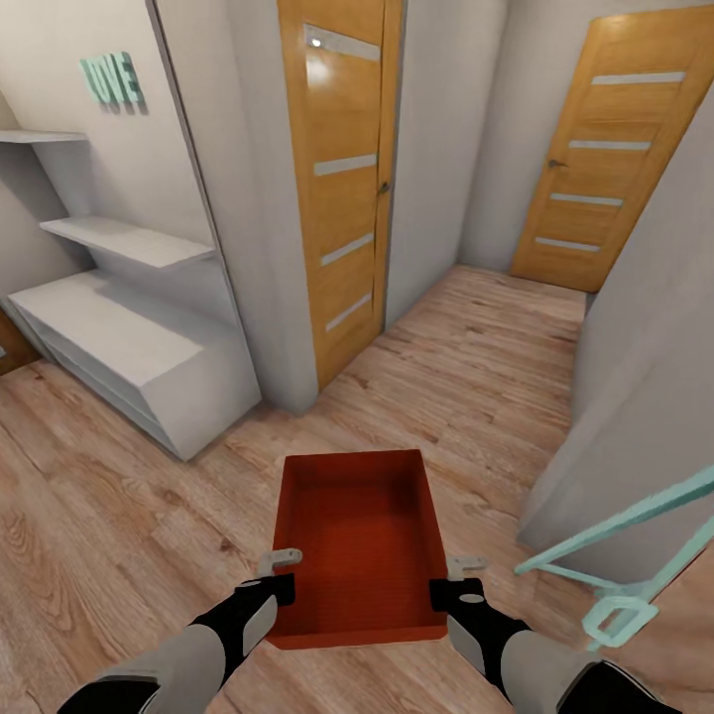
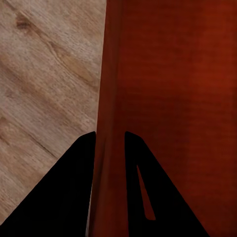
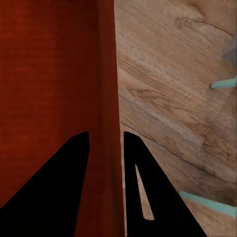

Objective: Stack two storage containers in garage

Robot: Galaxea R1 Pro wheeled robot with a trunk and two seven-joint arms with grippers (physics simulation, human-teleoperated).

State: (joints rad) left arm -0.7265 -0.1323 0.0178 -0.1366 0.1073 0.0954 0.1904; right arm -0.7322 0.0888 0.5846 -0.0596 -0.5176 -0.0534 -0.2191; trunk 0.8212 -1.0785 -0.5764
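Head camera high, looking down; wrist cameras close along container [image 1: 359, 540] walls.

Light wood-plank floor [image 1: 476, 357], white walls, two honey-wood doors [image 1: 342, 178] — white shelving [image 1: 119, 337] at left.

An orange-red storage container [image 1: 359, 540], light wood-plank floor [image 1: 119, 526], honey-orange doors [image 1: 342, 169] with pale stripes, white shelves [image 1: 129, 327].
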